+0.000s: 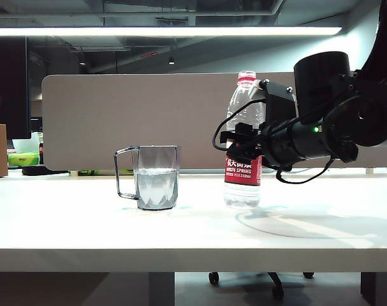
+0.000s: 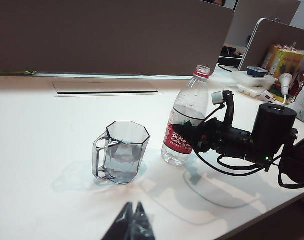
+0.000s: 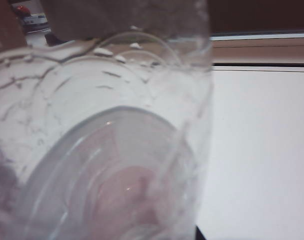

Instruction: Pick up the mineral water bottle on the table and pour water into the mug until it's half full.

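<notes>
Currently, the left tool [image 2: 131, 222] sits nearest the left wrist camera, well above the table [image 2: 36, 165], its two dark fingertips meeting at a point: closed, empty, well apart from the mug and bottle.

Farther out, the mug [image 1: 156, 177] stands upright on the table [image 1: 65, 223], handle toward the left of the exterior view. Water [image 1: 156, 188] fills roughly its lower half.

Beside the mug, apart from it, the bottle [image 1: 244, 140] stands upright on the table, cap off, red neck ring visible, partly full.

The right tool [image 1: 239, 145] reaches in level from the right of the exterior view. Its jaws are opening by the bottle at label height. In the right wrist view the ribbed bottle [image 3: 101, 140] fills most of the frame.

A grey partition [image 1: 116, 121] stands behind the table.
</notes>
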You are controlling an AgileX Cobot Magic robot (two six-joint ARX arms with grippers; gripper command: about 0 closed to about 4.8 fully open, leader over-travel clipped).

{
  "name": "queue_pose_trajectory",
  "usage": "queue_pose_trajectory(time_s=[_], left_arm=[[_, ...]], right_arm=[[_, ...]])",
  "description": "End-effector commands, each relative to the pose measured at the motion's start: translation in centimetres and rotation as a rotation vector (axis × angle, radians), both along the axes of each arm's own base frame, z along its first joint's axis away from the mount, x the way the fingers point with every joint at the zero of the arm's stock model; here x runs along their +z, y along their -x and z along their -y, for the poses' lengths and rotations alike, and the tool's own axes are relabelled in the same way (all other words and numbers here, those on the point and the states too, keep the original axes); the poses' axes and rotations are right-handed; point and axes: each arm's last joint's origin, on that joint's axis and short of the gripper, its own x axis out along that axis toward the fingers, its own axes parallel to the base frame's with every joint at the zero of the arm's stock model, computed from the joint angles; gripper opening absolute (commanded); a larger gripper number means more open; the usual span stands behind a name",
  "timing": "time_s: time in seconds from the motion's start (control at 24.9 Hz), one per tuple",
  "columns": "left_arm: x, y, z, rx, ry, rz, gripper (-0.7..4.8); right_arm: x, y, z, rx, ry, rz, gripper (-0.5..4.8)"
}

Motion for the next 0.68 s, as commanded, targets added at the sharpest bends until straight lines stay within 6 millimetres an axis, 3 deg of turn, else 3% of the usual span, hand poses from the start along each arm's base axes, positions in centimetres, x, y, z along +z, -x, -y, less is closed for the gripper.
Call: queue_pose_trajectory(time_s=[0.04,0.12,0.28,0.48,0.68], left_arm=[[0.2,0.0,0.0,-0.001,-0.004,0.014,-0.05],[0.2,0.0,0.0,-0.001,-0.004,0.015,-0.05],[0.2,0.0,0.0,-0.001,-0.004,0.015,-0.05],[0.2,0.0,0.0,-0.001,-0.004,0.014,-0.05],[0.2,0.0,0.0,-0.001,-0.004,0.015,-0.05]], right_arm=[[0.1,0.0,0.0,0.002,-0.008,0.004,2.75],[0.1,0.0,0.0,0.002,-0.008,0.002,3.61],[0.1,0.1,-0.1,0.028,-0.009,0.0,4.53],[0.7,0.9,0.2,0.045,0.038,0.031,4.55],[1.6,3.0,1.1,0.057,0.097,0.017,4.65]])
